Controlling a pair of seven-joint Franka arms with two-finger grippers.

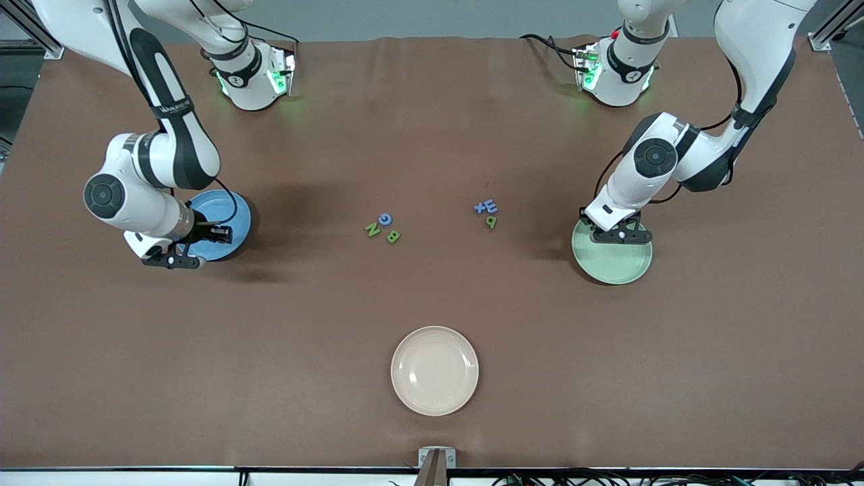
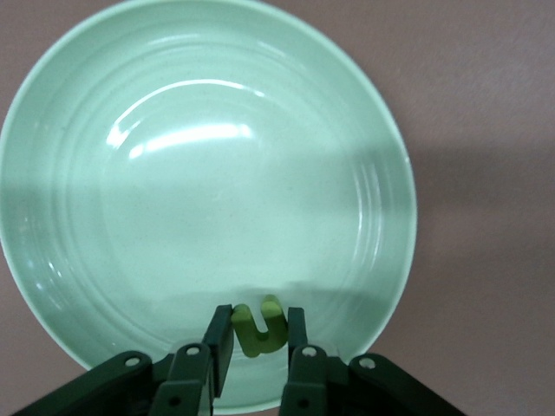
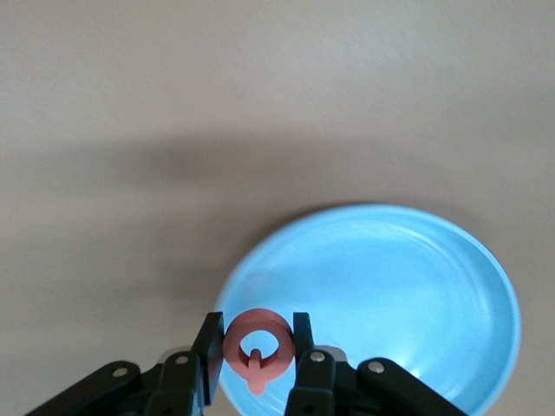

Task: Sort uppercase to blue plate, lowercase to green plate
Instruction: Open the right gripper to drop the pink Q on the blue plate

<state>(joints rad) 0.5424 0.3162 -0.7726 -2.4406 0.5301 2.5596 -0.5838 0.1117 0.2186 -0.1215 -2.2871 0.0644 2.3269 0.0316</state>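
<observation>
Pink foam Q (image 3: 257, 348) sits clamped in the right gripper (image 3: 257, 347) over the round blue plate's (image 3: 416, 295) rim; the left gripper (image 2: 258, 334) pinches a small green foam u-shaped letter (image 2: 259, 328) over the pale green plate (image 2: 173, 173). Each should shift inward before letting go, so nothing lands on the rim. Remaining letters lie between the plates; a cream plate (image 1: 435, 370) sits well apart from them, nearer the front camera. Nothing obstructs.

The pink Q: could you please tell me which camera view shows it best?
The right wrist view: the pink Q sits clamped in the right tool over the blue plate. The front view hides it under the arm; the left wrist view misses it.
</observation>
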